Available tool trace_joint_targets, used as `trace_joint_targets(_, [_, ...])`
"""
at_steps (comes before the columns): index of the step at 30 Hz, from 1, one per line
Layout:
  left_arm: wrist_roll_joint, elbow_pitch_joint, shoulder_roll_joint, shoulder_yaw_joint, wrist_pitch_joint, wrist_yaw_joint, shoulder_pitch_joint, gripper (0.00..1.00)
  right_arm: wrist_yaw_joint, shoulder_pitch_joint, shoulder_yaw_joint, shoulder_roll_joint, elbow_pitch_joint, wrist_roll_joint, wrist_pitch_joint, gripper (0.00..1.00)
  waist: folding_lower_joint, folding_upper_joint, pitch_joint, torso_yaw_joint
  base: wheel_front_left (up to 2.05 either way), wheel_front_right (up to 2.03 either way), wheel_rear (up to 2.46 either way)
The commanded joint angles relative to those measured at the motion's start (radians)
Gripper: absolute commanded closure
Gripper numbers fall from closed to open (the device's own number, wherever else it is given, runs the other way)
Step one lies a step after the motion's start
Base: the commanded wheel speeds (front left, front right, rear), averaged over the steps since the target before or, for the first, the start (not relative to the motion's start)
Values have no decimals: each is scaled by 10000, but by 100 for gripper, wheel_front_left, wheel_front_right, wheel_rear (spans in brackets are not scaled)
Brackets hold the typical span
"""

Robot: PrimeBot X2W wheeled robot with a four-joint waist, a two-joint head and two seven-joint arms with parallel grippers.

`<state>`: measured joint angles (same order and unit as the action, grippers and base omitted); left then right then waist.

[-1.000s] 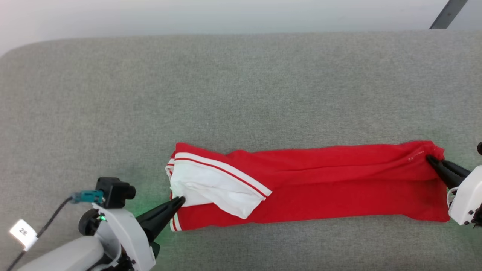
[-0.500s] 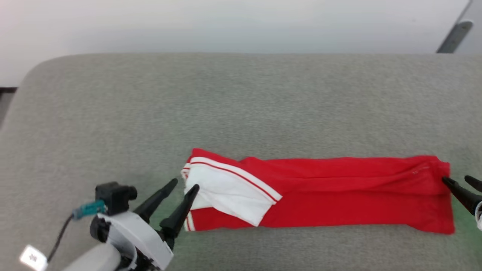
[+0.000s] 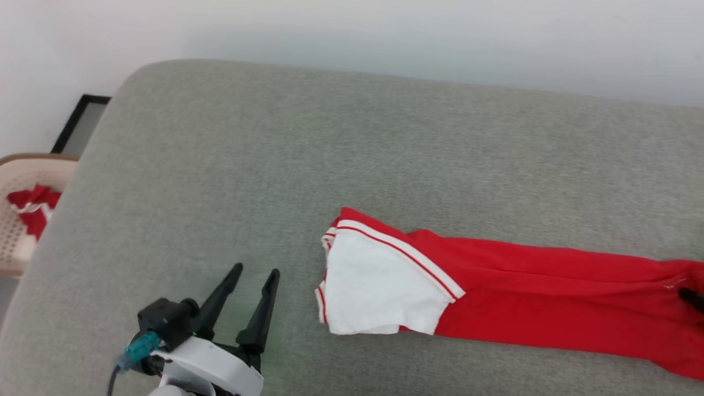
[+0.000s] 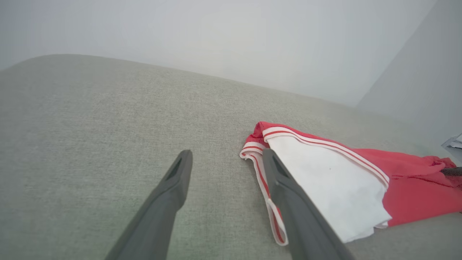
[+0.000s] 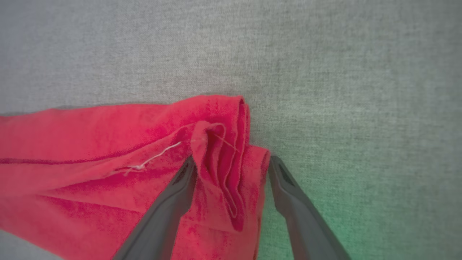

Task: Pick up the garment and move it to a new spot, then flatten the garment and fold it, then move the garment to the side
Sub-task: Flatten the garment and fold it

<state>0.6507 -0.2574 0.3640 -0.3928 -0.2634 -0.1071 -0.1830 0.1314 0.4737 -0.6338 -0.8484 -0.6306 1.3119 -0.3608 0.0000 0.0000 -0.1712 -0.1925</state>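
Note:
The garment (image 3: 550,297) lies on the grey cushion (image 3: 330,143) as a long red strip, its white sleeve with red-white trim (image 3: 379,280) folded over the left end. My left gripper (image 3: 256,269) stands open a short way left of that sleeve, touching nothing. In the left wrist view its fingertips (image 4: 226,153) are spread, with the sleeve (image 4: 325,173) just right of the right finger. My right gripper (image 5: 231,160) is open, its fingers straddling the bunched red end (image 5: 220,144) without pinching it. One dark fingertip (image 3: 694,298) of it shows at the strip's right end.
A beige perforated basket (image 3: 33,165) with a small red-white cloth bundle (image 3: 30,212) stands off the cushion's left edge. A black-framed panel (image 3: 82,118) leans by the wall behind it. Bare grey cushion stretches behind and left of the garment.
Both grippers have opened and let go of the garment's ends. My left gripper has drawn back from the sleeve. The head camera has swung left, bringing the basket into view.

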Motion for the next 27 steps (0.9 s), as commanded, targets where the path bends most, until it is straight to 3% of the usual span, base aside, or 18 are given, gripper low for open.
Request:
trace_joint_targets(1, [-492,-8,-147,288,-5,-48,112,0,-17,18,-62,173,-79,-50,-149,0,0,0,-55,-254,0,0,0])
trace_joint_targets(8, [-2848,401,-1186,2103,-6,129,533,0,-4,100,-258,837,-157,-350,-712,0,0,0,-119,-279,0,0,0])
trace_joint_targets(11, [-3492,529,-1514,2628,-6,27,662,0,17,178,-192,961,-99,-439,-776,84,0,0,-160,-224,0,0,0])
trace_joint_targets(12, [-3675,546,-1591,2763,-6,-12,662,0,19,214,-150,994,-72,-466,-780,100,0,0,-185,-190,0,0,0])
trace_joint_targets(27, [-4525,475,-2325,3979,-7,-238,812,0,-18,574,1352,395,-567,-1101,1104,100,0,0,-401,589,0,0,0])
